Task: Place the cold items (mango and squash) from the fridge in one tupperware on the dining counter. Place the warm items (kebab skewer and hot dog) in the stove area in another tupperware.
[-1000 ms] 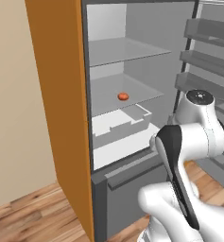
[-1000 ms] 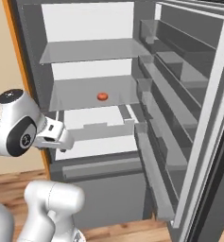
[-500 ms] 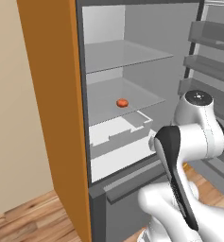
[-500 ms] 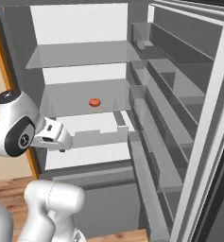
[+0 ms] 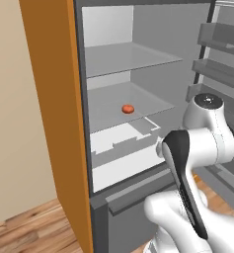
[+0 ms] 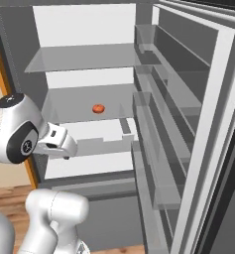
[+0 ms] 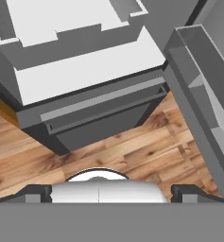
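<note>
Reach into fridge (image 5: 113,64) toward small orange item (image 5: 128,108) on middle shelf (image 6: 84,106), end effector (image 6: 64,147) fingers spread apart, clearing drawer (image 7: 85,42).

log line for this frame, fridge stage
stage: at open fridge | gripper: open, empty, above floor before lower drawer | small orange-red item: on middle shelf, untouched

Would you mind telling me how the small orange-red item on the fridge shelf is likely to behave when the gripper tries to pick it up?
The orange-red item looks small and rounded, so it may roll if nudged. It sits alone on a smooth shelf, so little would stop it. Being so small, it is probably light.
</note>
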Available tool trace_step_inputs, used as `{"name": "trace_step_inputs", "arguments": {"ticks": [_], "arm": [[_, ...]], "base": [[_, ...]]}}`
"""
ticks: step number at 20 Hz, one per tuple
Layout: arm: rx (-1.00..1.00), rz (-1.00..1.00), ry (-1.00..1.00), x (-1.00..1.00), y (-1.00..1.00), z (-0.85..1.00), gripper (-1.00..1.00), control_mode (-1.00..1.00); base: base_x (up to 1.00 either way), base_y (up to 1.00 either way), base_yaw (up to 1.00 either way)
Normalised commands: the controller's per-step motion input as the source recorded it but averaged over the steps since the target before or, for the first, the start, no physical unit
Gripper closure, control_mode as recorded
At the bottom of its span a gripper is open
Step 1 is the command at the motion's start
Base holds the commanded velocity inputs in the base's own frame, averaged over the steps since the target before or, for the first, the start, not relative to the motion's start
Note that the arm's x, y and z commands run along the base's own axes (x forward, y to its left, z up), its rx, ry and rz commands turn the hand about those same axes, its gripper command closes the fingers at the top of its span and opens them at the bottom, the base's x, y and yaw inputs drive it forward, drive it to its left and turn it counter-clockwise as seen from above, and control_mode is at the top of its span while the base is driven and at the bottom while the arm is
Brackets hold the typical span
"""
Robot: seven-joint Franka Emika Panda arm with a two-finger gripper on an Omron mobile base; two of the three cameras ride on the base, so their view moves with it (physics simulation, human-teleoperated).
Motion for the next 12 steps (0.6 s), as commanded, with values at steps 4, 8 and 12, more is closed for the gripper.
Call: {"name": "trace_step_inputs", "arguments": {"ticks": [4,8,12], "arm": [[0.00,0.00,0.00,0.00,0.00,0.00,-1.00,1.00],[0.00,0.09,-0.06,0.28,0.00,0.00,-1.00,-1.00],[0.00,0.16,-0.11,0.66,0.00,0.00,-1.00,-1.00]], "base": [[0.13,0.00,0.01],[0.03,0.00,0.01],[0.00,0.00,0.00]]}}
